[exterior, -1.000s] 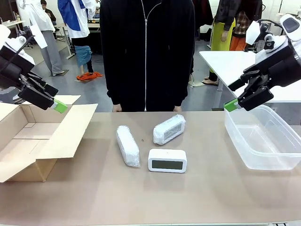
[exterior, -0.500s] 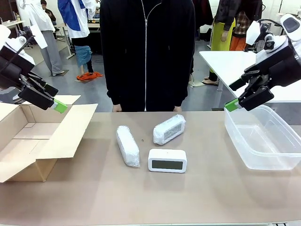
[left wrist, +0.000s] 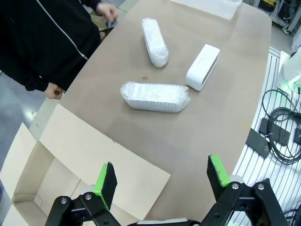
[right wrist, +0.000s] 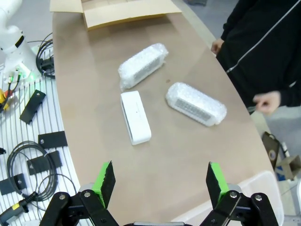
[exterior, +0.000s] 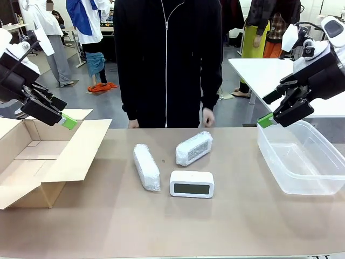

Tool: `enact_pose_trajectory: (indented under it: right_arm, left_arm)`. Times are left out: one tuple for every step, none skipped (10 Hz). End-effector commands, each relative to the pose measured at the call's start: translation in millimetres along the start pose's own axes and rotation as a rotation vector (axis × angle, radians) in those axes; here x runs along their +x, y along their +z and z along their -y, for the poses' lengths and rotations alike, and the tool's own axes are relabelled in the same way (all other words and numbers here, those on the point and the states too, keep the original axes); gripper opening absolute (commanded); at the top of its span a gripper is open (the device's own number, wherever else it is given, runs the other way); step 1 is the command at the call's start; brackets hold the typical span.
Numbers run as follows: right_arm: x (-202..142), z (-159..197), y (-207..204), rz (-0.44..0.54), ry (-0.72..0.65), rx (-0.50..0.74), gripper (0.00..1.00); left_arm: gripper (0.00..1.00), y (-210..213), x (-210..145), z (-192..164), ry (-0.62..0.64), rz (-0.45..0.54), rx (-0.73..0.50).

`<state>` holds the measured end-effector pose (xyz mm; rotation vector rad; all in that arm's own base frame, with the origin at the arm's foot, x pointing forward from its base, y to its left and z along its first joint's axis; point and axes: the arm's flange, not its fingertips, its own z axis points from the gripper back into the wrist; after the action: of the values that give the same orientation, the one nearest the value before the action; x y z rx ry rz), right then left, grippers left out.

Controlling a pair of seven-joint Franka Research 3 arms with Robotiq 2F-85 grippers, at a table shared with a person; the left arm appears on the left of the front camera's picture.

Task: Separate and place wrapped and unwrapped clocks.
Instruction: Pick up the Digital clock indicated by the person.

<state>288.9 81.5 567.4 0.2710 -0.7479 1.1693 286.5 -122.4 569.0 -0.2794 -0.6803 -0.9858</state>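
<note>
Box (exterior: 70,156) is sitting below my gaping left claw (left wrist: 161,175), tub (exterior: 291,184) beside my gaping right claw (right wrist: 158,178); person's hand (exterior: 208,116) is hovering beyond.

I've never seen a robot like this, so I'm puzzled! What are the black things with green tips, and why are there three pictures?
Those are the robot's two hands. The big picture looks across the table at a person in black. The left hand hangs by a cardboard box, the right hand by a clear plastic tub. Both are open and hold nothing. The other two pictures come from small cameras on the robot's wrists, looking down past each hand's fingers. On the table lie two clocks in bubble wrap, the left bundle and the right bundle, and one bare white clock.
</note>
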Motion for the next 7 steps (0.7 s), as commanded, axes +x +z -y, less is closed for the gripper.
enact_pose_trajectory:
  right_arm:
    - [0.4, -1.5, -0.7, 0.007, -0.014, 0.018, 1.0]
    - [0.4, -1.5, -0.7, 0.007, -0.014, 0.018, 1.0]
    - [0.4, -1.5, -0.7, 0.007, -0.014, 0.018, 1.0]
    - [0.4, -1.5, -0.7, 0.007, -0.014, 0.018, 1.0]
    - [0.4, -1.5, -0.7, 0.007, -0.014, 0.018, 1.0]
    - [0.4, -1.5, -0.7, 0.007, -0.014, 0.018, 1.0]
    - [0.4, -1.5, -0.7, 0.007, -0.014, 0.018, 1.0]
  left_arm:
    - [1.0, -0.6, -0.3, -0.6, 0.003, -0.001, 0.0]
    - [1.0, -0.6, -0.3, -0.6, 0.003, -0.001, 0.0]
    - [1.0, -0.6, -0.3, -0.6, 0.003, -0.001, 0.0]
    - [1.0, -0.6, -0.3, -0.6, 0.003, -0.001, 0.0]
    - [1.0, -0.6, -0.3, -0.6, 0.003, -0.001, 0.0]
    - [1.0, -0.6, -0.3, -0.6, 0.003, -0.001, 0.0]
    - [1.0, -0.6, -0.3, -0.6, 0.003, -0.001, 0.0]
